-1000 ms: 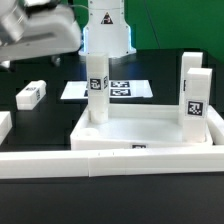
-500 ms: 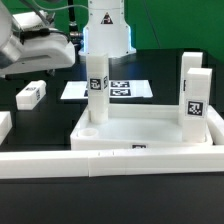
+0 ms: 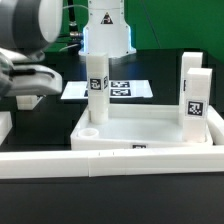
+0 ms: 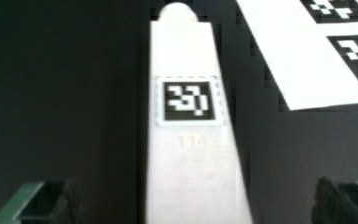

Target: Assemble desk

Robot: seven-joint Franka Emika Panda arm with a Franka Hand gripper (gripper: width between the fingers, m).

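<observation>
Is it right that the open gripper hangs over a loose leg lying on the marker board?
Not quite: the wrist view shows the open gripper over the loose leg, but it lies on the black table beside the marker board, not on it.

You're looking at a slant down on a loose white leg (image 4: 188,140) lying lengthwise on the black desk (image 4: 60,90), its black-and-white tag (image 4: 190,101) facing up. The hand's dark fingertips (image 4: 30,190) sit spread either side of it, not touching. The marker board (image 4: 327,45) lies just beside.
</observation>
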